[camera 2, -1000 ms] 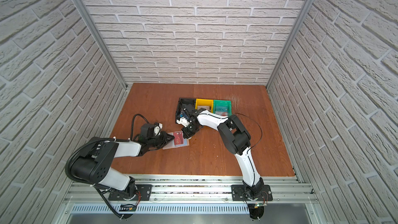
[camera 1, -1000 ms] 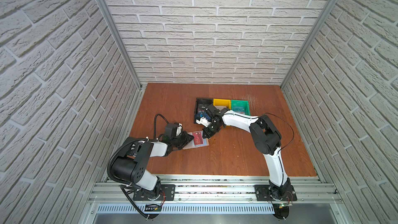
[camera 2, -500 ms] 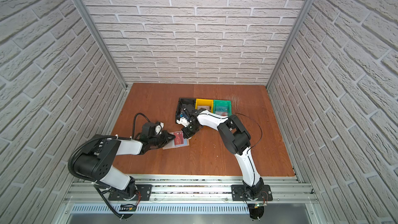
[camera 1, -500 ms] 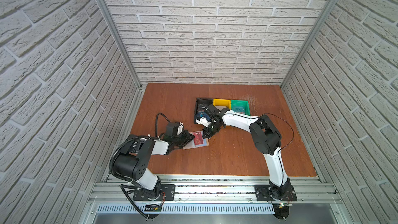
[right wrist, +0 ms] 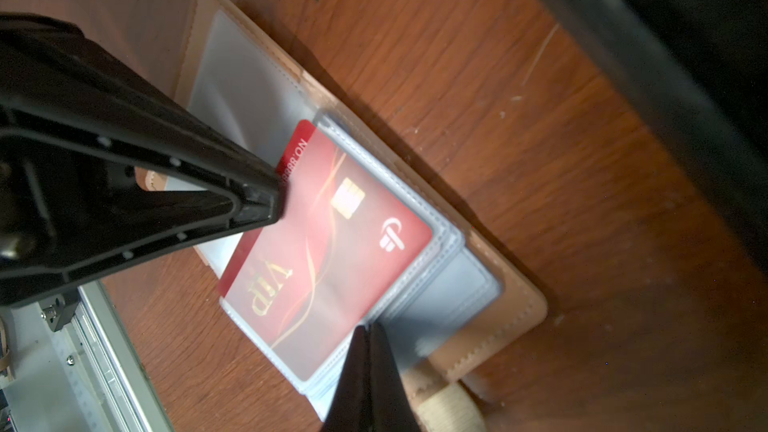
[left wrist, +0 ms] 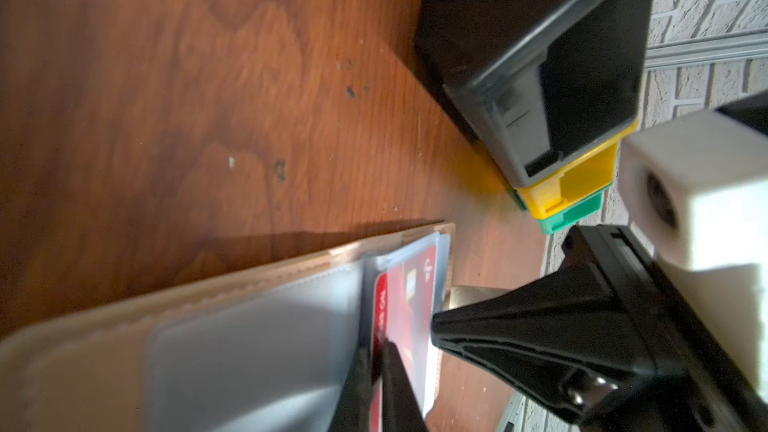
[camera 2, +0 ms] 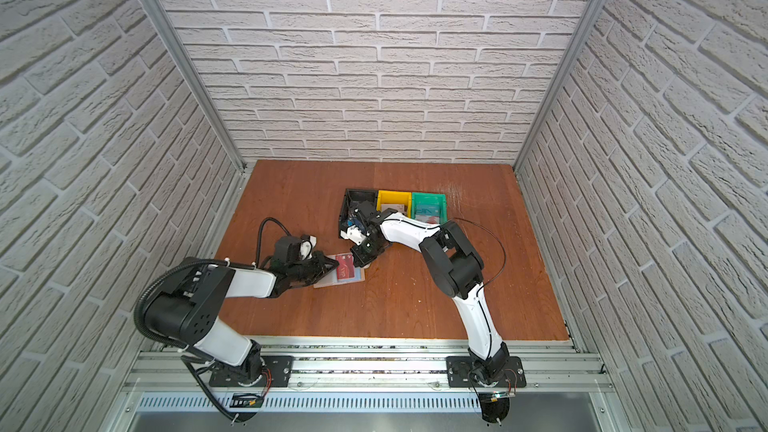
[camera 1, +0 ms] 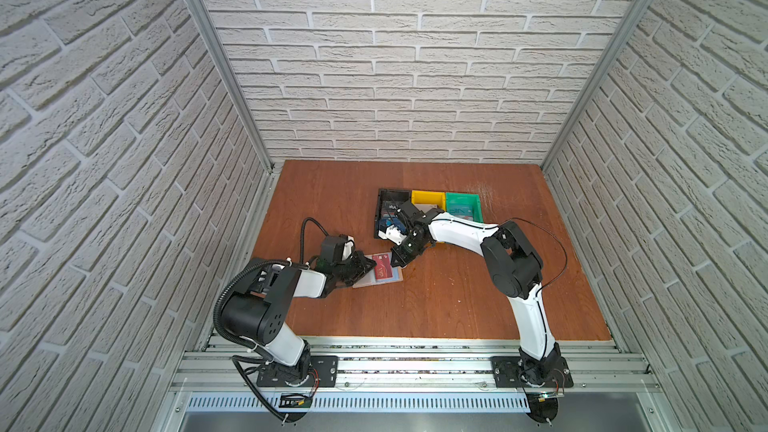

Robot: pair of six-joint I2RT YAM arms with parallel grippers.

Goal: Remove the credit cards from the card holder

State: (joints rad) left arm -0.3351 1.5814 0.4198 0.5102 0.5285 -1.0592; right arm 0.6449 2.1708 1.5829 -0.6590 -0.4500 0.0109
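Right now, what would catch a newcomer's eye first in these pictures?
A red VIP card pokes from its clear sleeve in the open tan card holder mid-table. The left gripper pinches its exposed edge, while the shut right gripper sits at the sleeve's opposite side. Black, yellow and green bins line up farther back.

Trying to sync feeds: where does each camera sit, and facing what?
Top views: high above the front rail, looking down on the table; both arms show.
Left wrist: on the left arm, looking low across the card holder toward the bins; left gripper shows.
Right wrist: on the right arm, looking down on the red card; right gripper shows.
Shared: both wrist views show the red card.
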